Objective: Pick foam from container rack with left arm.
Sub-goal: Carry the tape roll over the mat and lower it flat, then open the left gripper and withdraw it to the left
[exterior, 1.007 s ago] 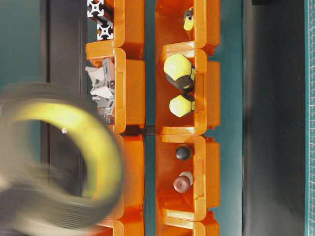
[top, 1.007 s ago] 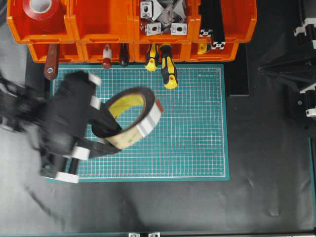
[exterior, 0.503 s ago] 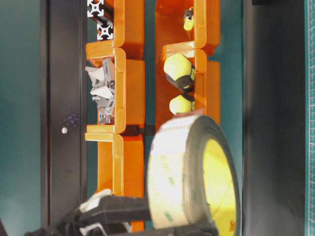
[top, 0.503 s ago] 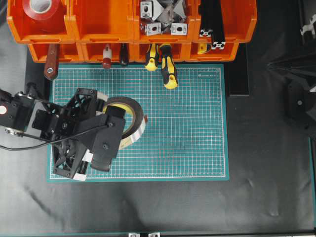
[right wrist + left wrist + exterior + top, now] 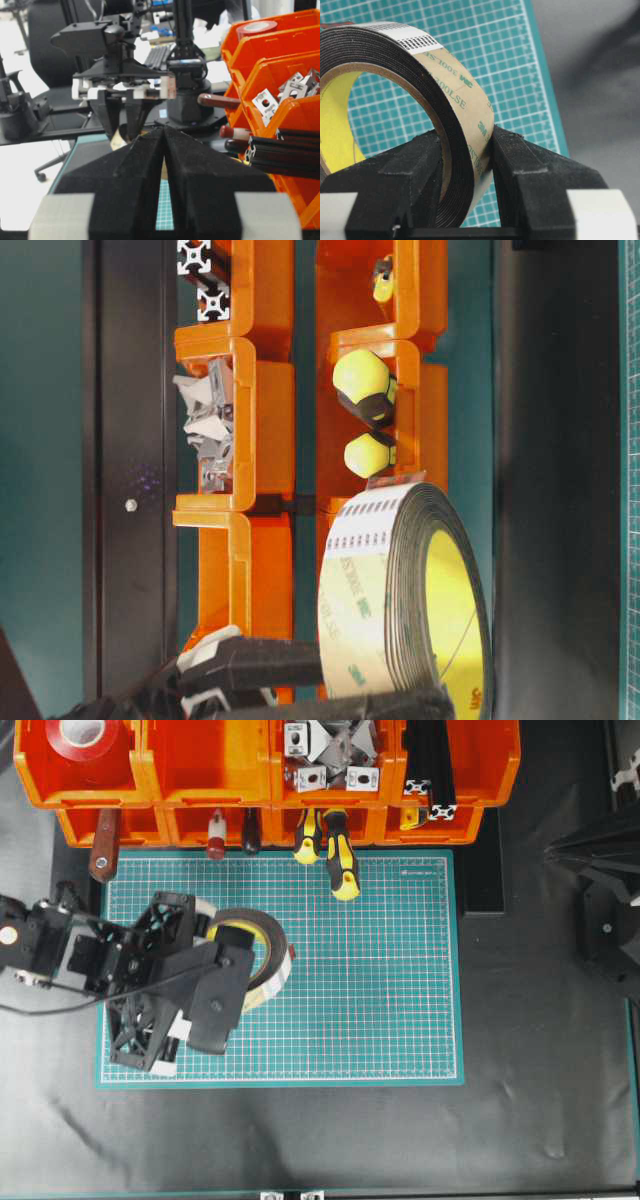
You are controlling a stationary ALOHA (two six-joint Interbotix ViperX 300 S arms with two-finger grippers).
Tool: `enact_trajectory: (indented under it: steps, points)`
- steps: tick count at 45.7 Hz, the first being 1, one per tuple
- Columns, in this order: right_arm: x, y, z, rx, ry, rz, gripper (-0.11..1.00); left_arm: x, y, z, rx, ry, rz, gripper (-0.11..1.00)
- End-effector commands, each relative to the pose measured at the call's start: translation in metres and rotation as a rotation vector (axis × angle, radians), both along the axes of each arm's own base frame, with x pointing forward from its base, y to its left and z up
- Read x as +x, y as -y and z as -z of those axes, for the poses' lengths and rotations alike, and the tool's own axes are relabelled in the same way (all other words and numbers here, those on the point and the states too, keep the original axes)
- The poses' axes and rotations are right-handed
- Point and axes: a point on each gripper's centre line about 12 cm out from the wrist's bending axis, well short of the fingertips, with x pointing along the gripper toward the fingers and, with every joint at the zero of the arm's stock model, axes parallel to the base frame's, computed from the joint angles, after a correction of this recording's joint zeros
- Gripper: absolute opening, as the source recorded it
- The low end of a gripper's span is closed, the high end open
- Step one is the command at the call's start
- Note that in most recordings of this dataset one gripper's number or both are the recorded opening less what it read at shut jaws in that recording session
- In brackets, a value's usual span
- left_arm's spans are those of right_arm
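Note:
The foam [image 5: 266,925] is a dark ring with a yellow core, held tilted low over the green mat. My left gripper [image 5: 243,950] is shut on its rim. In the left wrist view the fingers [image 5: 530,165] pinch the foam [image 5: 455,95] wall, one inside the ring and one outside. The table-level view shows the foam [image 5: 400,590] in front of the container rack [image 5: 260,400]. The orange container rack [image 5: 200,780] runs along the far edge. My right gripper [image 5: 164,131] is shut and empty, off to the right.
A red tape roll [image 5: 82,735] sits in the upper left bin. Metal brackets [image 5: 330,755] and black extrusions [image 5: 430,760] fill other bins. Yellow-black screwdrivers [image 5: 340,860] stick out over the green mat [image 5: 380,1000]. The right arm [image 5: 605,890] stays at the right edge.
The left gripper came down fast with the foam from high over the mat to low over it. The right arm has hardly moved.

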Motion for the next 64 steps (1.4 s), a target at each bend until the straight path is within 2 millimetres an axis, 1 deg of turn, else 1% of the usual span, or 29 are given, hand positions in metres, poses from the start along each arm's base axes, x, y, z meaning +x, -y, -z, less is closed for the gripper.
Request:
enact_trajectory:
  steps: [1,11,13,16,17,21,24,34,45,50,54,58,64]
  points:
    - [-0.001,0.000,-0.016,0.006,0.038,-0.002,-0.01,0.003,-0.001,-0.010,-0.004,0.031,-0.005,0.28]
    - [-0.003,0.000,-0.021,0.005,0.057,-0.002,-0.01,0.007,-0.002,-0.005,-0.007,0.026,-0.015,0.28]
    - [-0.004,0.000,-0.022,0.005,0.061,-0.002,-0.01,0.010,-0.001,-0.005,-0.010,0.033,-0.016,0.30]
    - [-0.005,0.000,-0.023,0.005,0.064,-0.002,-0.01,0.014,0.001,-0.004,-0.016,0.055,-0.010,0.49]
    - [-0.005,0.000,-0.023,0.006,0.066,-0.002,-0.01,0.016,0.001,-0.004,-0.019,0.068,-0.010,0.57]
    - [-0.005,0.000,-0.024,0.006,0.069,-0.002,-0.01,0.023,0.001,-0.001,-0.026,0.100,-0.011,0.83]
    - [-0.005,0.000,-0.024,0.006,0.069,-0.002,-0.01,0.024,-0.001,0.002,-0.023,0.092,-0.014,0.91]
    - [-0.006,0.000,-0.026,0.006,0.077,-0.002,-0.01,0.020,-0.001,0.006,-0.023,0.080,-0.017,0.89]
    - [-0.006,0.000,-0.026,0.006,0.077,-0.002,-0.01,0.018,-0.001,0.000,-0.027,0.095,-0.016,0.89]
    - [-0.006,0.000,-0.026,0.006,0.077,-0.002,-0.01,0.014,0.000,-0.008,-0.034,0.117,-0.013,0.89]
    - [-0.007,0.000,-0.027,0.006,0.081,-0.002,-0.01,0.007,0.003,-0.018,-0.041,0.140,-0.001,0.89]
    - [-0.007,0.000,-0.028,0.006,0.084,-0.002,-0.01,-0.004,0.006,-0.031,-0.050,0.173,0.015,0.88]
    - [-0.008,0.000,-0.029,0.006,0.086,-0.002,-0.01,-0.027,0.008,-0.053,-0.072,0.234,0.036,0.86]
